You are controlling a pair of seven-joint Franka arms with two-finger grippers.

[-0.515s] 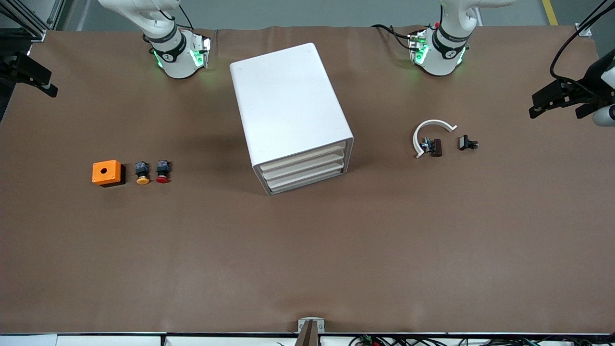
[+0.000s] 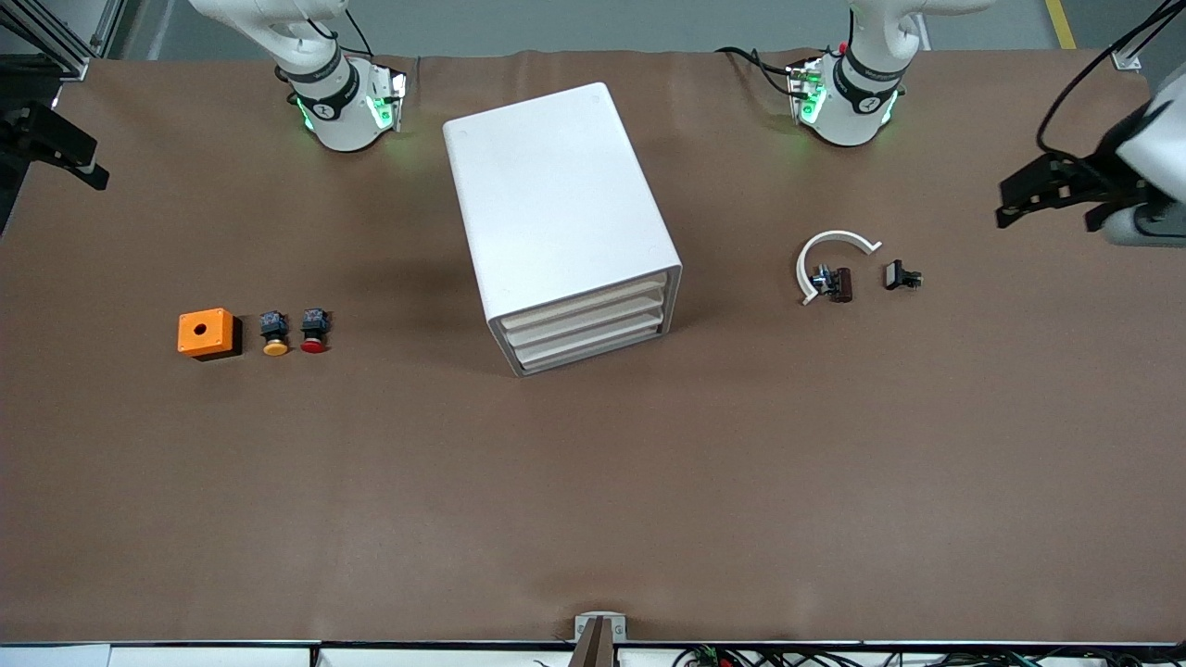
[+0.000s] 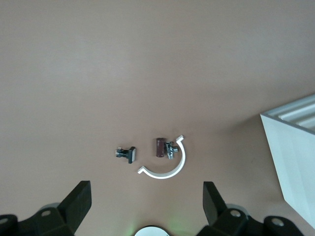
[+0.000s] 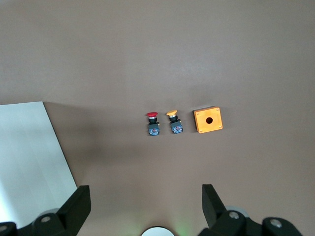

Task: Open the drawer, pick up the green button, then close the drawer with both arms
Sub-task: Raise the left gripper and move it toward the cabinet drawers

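The white cabinet (image 2: 556, 213) stands mid-table, its front turned toward the front camera. All three of its drawers are pushed in, and the drawer (image 2: 593, 350) is the lowest one. The button is hidden. My left gripper (image 2: 1056, 196) hangs open over the table edge at the left arm's end; between its fingers (image 3: 146, 196) only bare table shows. My right gripper (image 2: 65, 153) hangs open over the edge at the right arm's end and is also empty (image 4: 146, 199). A corner of the cabinet shows in the left wrist view (image 3: 295, 162) and the right wrist view (image 4: 29, 157).
An orange box (image 2: 205, 333), a yellow-capped button (image 2: 275, 335) and a red-capped button (image 2: 314, 333) sit in a row toward the right arm's end. A white curved piece (image 2: 829, 255), a small dark part (image 2: 839, 283) and a black part (image 2: 901, 276) lie toward the left arm's end.
My left gripper has shifted a little inward over the table. The right gripper has barely moved. Nothing on the table has changed.
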